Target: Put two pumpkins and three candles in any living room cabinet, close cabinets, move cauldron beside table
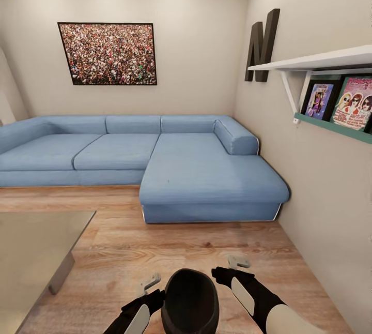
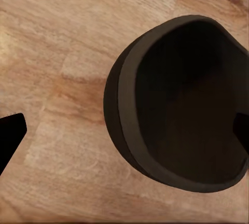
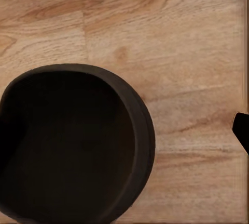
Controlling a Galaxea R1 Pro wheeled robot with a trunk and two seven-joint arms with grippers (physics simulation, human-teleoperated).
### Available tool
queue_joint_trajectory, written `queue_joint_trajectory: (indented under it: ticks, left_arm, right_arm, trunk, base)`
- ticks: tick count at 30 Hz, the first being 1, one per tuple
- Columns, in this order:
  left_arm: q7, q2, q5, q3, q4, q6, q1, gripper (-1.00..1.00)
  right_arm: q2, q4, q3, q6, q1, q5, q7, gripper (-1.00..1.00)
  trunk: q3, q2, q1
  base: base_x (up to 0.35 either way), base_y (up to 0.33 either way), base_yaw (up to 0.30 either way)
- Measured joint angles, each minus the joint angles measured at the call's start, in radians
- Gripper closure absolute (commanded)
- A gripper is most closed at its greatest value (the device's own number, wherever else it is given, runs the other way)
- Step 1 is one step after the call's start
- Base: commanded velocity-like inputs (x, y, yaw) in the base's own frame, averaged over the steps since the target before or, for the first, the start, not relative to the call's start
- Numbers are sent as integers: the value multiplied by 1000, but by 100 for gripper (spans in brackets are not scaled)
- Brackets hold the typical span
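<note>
The table (image 1: 36,251) sits just to the left of the left gripper (image 1: 150,285). Between the left gripper and the right gripper (image 1: 238,261) sits the cauldron (image 1: 190,300), over wood floor (image 1: 155,246) — both look spread, neither visibly pinching its rim.

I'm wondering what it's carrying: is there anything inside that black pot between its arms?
No: the right wrist view looks straight into the cauldron, and its dark inside holds nothing.

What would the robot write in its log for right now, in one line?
cauldron between both arms, above wood floor | table ahead-left | sofa ahead | grip unclear
</note>
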Motion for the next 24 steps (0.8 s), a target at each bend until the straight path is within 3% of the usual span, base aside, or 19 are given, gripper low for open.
queue_joint_trajectory:
  ticks: [7,14,24]
  left_arm:
    - [0,0,0,0,0,-1,0,-100]
    - [0,0,0,0,0,-1,0,-100]
    - [0,0,0,0,0,-1,0,-100]
  right_arm:
    - [-3,21,-1,2,0,2,-5,-100]
    - [-3,114,0,1,0,1,-6,-100]
    - [-3,127,2,2,0,2,-2,-100]
  trunk:
    - [0,0,0]
    - [0,0,0]
    - [0,0,0]
  base:
    - [-18,-11,0]
    - [-1,-1,0]
    - [0,0,0]
